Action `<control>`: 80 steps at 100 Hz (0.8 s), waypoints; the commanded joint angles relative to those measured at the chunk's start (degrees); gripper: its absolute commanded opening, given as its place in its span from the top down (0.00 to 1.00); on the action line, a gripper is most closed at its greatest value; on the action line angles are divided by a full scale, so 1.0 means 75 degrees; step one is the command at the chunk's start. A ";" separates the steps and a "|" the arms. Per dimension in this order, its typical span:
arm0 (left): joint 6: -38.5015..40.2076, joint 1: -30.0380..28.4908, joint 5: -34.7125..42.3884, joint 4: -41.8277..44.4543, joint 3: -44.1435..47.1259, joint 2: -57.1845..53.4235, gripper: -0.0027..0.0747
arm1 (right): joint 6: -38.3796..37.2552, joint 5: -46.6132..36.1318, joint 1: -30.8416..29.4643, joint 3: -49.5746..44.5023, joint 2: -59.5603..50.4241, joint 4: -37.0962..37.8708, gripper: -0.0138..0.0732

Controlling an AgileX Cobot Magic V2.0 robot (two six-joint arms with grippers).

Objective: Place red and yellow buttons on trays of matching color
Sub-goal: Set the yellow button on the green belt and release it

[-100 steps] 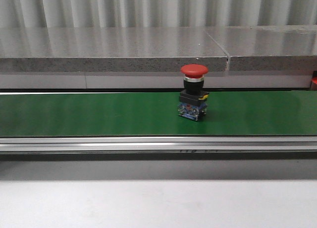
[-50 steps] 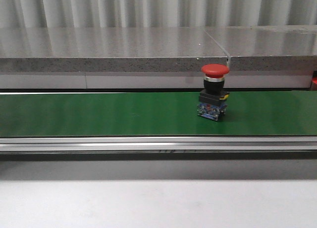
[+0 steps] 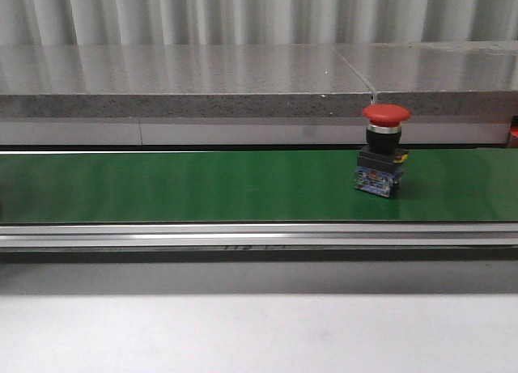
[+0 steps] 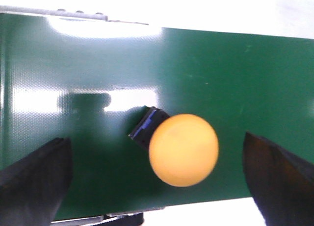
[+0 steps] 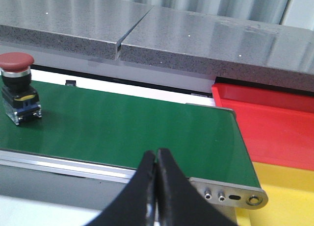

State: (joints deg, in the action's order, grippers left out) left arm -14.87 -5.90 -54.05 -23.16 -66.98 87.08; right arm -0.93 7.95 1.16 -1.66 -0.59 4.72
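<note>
The red button (image 3: 384, 159) stands upright on the green conveyor belt (image 3: 162, 187), toward its right part; a yellow button (image 4: 183, 149) stands on the belt directly beneath the left claw (image 4: 157, 182), whose fingers are spread wide either side of it. The right claw (image 5: 156, 187) is closed on nothing, near the belt's end by the red tray (image 5: 274, 123) and yellow tray (image 5: 279, 196). Recommended: lower the left claw squarely over the yellow cap before closing. A grey stone ledge (image 3: 186, 82) and corrugated wall (image 3: 243, 13) lie behind.
</note>
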 commanded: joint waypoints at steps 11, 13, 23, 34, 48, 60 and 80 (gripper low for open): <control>-0.0231 0.0309 0.0038 -0.0228 -0.0271 -0.1080 0.11 | 0.0029 -0.0604 -0.0004 0.0050 -0.0123 0.0080 0.92; -0.0283 0.0329 0.0052 -0.0228 -0.0271 -0.1152 0.11 | 0.0029 -0.0604 -0.0004 0.0050 -0.0123 0.0080 0.92; -0.0375 0.0479 0.0244 -0.0228 -0.0234 -0.1770 0.11 | 0.0029 -0.0604 -0.0004 0.0050 -0.0123 0.0080 0.92; -0.0550 0.0699 0.0755 -0.0228 0.0023 -0.2546 0.11 | 0.0029 -0.0604 -0.0004 0.0050 -0.0123 0.0080 0.92; -0.0573 0.0878 0.1457 -0.0215 0.0702 -0.3745 0.11 | 0.0029 -0.0612 -0.0003 0.0050 -0.0123 0.0080 0.92; -0.0589 0.0891 0.1872 -0.0185 0.1425 -0.4805 0.11 | 0.0029 -0.0612 -0.0003 0.0050 -0.0123 0.0080 0.92; -0.0912 0.0891 0.2541 -0.0185 0.2863 -0.6311 0.24 | 0.0029 -0.0630 -0.0003 0.0050 -0.0123 0.0088 0.92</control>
State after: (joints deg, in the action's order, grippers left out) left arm -20.78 0.42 -41.17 -23.26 -47.86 44.22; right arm -0.93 7.95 1.16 -1.66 -0.59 4.72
